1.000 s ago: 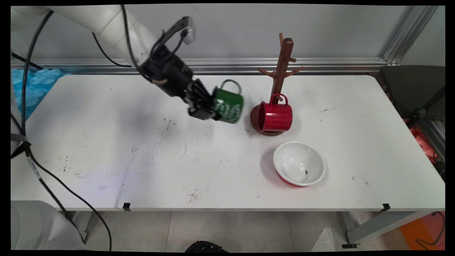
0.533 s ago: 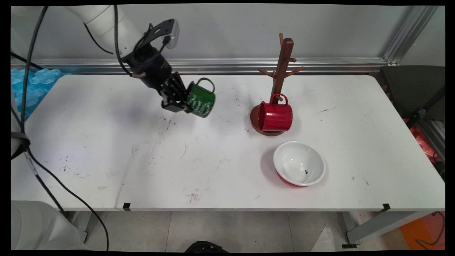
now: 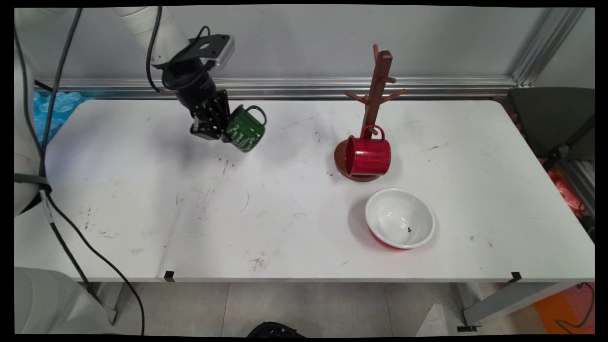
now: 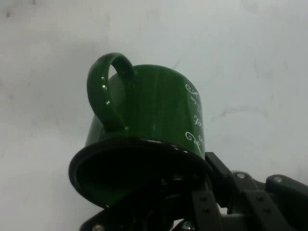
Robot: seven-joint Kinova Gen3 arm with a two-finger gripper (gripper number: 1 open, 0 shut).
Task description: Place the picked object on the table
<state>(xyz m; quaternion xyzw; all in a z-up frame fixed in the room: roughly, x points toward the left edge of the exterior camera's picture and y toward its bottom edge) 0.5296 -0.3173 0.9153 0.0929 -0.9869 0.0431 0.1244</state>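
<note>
One mug is being moved at this moment: the green mug (image 3: 246, 130), carried in the upper left of the frame by the gripper (image 3: 214, 127). It hangs tilted, its handle pointing up and to the right, its mouth turned back toward the hand, above the white table (image 3: 142, 199) and touching nothing else.

It looks like enamelled metal (glossy green with a dark rim and white lettering), so it is probably light and stiff, though the smooth coat may be slippery and could chip if knocked. The rim seems the practical place to take hold, one finger inside the mouth and one outside the wall; the handle loop is the other option.

In the hand view the green mug (image 4: 144, 125) fills the centre, its dark rim right at the black linkage, and the fingers are clamped on the rim at the lower edge of the mouth, with the handle on the far side from them. The fingertips themselves are mostly hidden by the rim.

Further right, well apart from the gripper, a red mug (image 3: 367, 156) hangs by its handle from a low peg of a wooden mug tree (image 3: 376, 90). Lower right of that sits a white bowl (image 3: 400, 217) with a red outside, upright.
</note>
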